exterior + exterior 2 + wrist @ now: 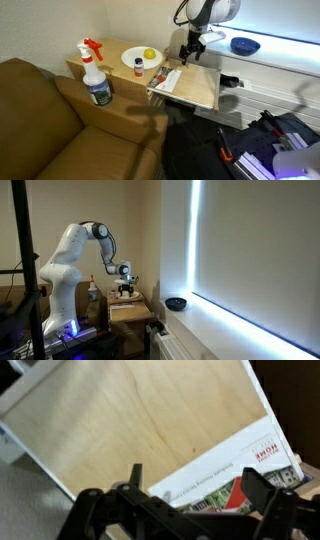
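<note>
Pale plywood board (150, 430) sticks out from the front of the small wooden side table (120, 55), a printed paper leaflet (235, 475) at its edge. Black Robotiq gripper (188, 57) hovers just above, jaws fully spread, empty. Risk: descending fingers jam against the board or push the leaflet off.

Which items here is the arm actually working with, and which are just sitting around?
In hand:
- gripper, jaws open, holding nothing, hovering over the board
- wooden board
- printed leaflet lying at the board's edge

Lying about:
- spray bottle
- white plate with a yellow fruit
- dark blue bowl on the sill
- brown sofa
</note>
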`<state>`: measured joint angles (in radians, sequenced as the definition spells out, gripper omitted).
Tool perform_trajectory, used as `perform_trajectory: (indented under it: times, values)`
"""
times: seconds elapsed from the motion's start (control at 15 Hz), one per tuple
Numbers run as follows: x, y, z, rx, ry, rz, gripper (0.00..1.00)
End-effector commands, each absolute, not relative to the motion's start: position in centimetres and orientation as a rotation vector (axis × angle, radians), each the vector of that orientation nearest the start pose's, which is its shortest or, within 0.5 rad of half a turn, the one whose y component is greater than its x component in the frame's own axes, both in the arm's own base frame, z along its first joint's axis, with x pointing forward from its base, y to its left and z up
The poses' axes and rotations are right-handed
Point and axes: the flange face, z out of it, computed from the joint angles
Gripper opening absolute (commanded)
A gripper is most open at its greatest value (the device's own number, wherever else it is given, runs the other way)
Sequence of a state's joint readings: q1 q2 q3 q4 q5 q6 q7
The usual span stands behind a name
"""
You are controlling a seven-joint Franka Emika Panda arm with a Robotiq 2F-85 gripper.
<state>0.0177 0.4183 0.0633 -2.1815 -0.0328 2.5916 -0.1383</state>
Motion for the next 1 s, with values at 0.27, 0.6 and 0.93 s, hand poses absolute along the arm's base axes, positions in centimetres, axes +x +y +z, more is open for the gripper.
perform_trajectory:
  times: [0.27,0.6,0.93]
  values:
    - [41.0,-7.2,15.0,-3.041,0.263,0.232,1.00]
    - [40.3,-8.6,14.3,-3.043,0.298,0.239,1.00]
    - [42.3,-10.1,9.3,-3.095,0.528,0.432,1.00]
